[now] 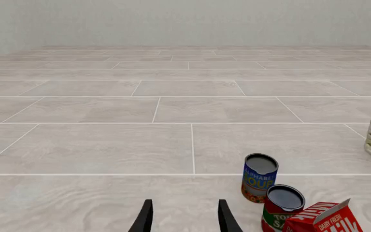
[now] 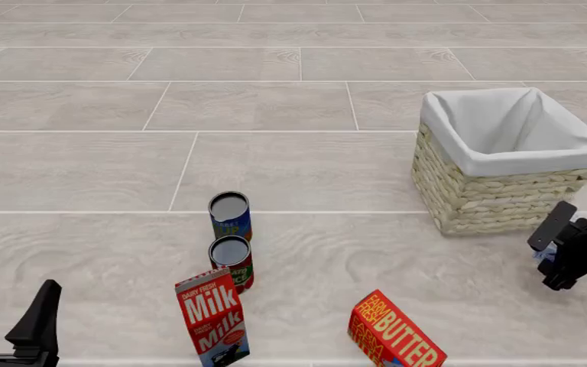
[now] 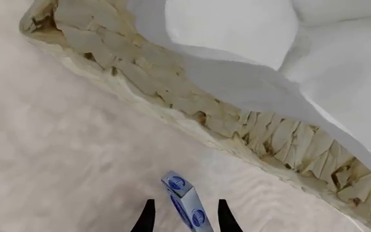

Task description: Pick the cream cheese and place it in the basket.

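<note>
the right gripper (image 2: 556, 246) hangs just beside the basket (image 2: 497, 200), at its near right corner, and has its two fingers open around the cream cheese (image 3: 185, 205), and the small blue-and-white box still rests on the surface (image 2: 304, 168) close to the wicker wall, outside the white cloth liner (image 2: 513, 126). in the right wrist view the box stands on edge between the dark fingertips, its blue oval labels showing, with the basket's woven side and folded liner filling the space beyond it. the left gripper (image 2: 10, 315) sits well apart from the basket, far to its left and nearer the camera, its fingers spread and holding nothing. left of the basket stand two cans, the alphabet soup can (image 2: 230, 215) with the tomato sauce can (image 2: 232, 261) just in front of it, and a red milk carton (image 2: 213, 317) nearer still. the red-orange butter box (image 2: 396, 332) lies in front of the basket, leaning at a tilt.
</note>
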Robot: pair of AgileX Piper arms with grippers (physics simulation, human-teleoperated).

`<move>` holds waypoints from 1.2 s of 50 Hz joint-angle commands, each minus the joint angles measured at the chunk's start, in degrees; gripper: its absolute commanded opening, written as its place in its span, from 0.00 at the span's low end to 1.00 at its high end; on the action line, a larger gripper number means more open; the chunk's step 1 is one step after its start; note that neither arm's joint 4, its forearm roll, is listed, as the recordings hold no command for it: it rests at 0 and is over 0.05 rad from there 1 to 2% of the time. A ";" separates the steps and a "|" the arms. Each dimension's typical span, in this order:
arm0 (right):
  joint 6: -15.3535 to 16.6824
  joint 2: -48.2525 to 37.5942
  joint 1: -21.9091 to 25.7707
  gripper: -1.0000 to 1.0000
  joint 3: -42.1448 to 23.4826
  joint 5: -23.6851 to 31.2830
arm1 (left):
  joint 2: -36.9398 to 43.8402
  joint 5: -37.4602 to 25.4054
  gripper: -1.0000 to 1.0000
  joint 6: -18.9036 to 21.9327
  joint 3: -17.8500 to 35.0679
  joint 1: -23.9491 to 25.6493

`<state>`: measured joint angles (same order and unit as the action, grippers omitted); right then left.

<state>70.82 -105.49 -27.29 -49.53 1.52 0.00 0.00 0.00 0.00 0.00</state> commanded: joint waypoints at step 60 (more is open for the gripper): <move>3.49 6.55 3.12 0.00 2.37 -0.56 | 0.00 0.00 1.00 0.00 0.00 0.00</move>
<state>74.42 -102.61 -25.82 -48.59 1.05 0.00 0.00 0.00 0.00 0.00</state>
